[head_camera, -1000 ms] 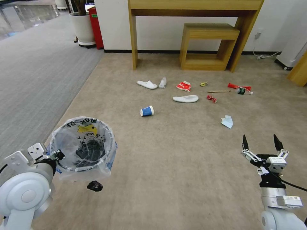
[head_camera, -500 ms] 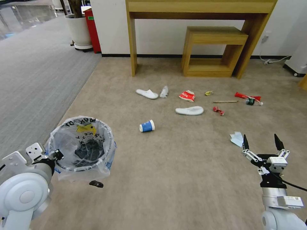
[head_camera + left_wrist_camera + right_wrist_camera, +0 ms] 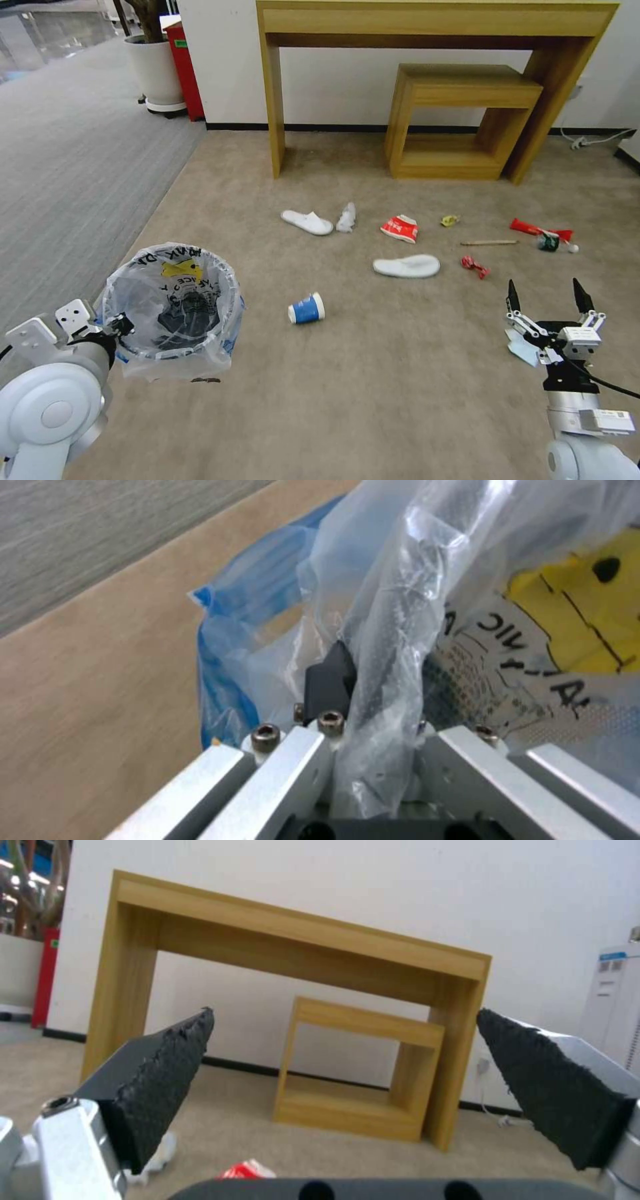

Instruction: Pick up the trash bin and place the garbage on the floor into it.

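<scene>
My left gripper (image 3: 120, 325) is shut on the rim of the trash bin (image 3: 170, 307) and holds it above the floor (image 3: 373, 387) at the lower left. In the left wrist view my left gripper (image 3: 360, 680) pinches the bin's rim and crinkly bag (image 3: 400, 610). My right gripper (image 3: 545, 297) hangs open at the lower right, above a pale blue mask (image 3: 523, 348). The garbage lies ahead: two white slippers (image 3: 307, 222) (image 3: 407, 266), a blue-white cup (image 3: 307, 309), a tissue (image 3: 346, 217), a red-white packet (image 3: 400, 228), a red wrapper (image 3: 475, 267), a stick (image 3: 489, 243), a small bottle (image 3: 552, 243). The right wrist view shows my right gripper (image 3: 347, 1075) open.
A wooden console table (image 3: 433, 20) and a smaller wooden stand (image 3: 467, 93) stand against the far wall. A white plant pot (image 3: 157, 73) and a red box (image 3: 183, 67) sit at the far left, beside grey ribbed carpet (image 3: 67, 167). A cable (image 3: 593, 140) lies at the far right.
The whole view has shifted: the camera moved towards the litter, which now lies lower and nearer. The mask has come under my right gripper. Both arms keep their poses.
</scene>
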Motion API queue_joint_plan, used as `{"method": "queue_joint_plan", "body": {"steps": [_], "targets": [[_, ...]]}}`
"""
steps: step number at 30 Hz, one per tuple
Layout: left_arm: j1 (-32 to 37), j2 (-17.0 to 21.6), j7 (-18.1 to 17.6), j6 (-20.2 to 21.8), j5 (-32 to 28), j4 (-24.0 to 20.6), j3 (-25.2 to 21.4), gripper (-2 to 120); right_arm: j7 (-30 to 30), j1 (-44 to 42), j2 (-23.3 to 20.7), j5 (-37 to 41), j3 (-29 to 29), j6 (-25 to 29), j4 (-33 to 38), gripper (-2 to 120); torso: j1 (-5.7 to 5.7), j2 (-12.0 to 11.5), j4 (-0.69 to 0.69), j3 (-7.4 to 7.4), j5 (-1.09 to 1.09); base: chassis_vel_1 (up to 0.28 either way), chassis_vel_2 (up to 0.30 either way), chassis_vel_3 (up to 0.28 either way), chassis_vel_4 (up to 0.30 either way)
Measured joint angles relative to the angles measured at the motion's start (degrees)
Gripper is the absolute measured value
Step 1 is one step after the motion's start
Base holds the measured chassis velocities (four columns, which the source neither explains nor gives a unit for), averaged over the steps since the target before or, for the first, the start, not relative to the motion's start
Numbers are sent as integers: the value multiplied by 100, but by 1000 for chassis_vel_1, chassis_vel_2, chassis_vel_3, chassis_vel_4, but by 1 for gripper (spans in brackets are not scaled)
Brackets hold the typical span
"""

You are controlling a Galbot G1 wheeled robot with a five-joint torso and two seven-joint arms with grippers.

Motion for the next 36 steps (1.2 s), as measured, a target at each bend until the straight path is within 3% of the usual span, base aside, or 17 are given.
{"method": "queue_joint_plan", "body": {"steps": [16, 36], "targets": [[58, 18, 2, 0, 4, -55, -11, 0, 128, -22, -20, -1, -45, 35, 20, 100, 2, -1, 0, 1, 0, -289, 292, 298, -288], [60, 20, 1, 0, 11, -76, -37, 0, -11, -35, -278, 66, -322, -2, -84, 100, 0, 0, -1, 0, 1, -22, 27, 21, -21]]}}
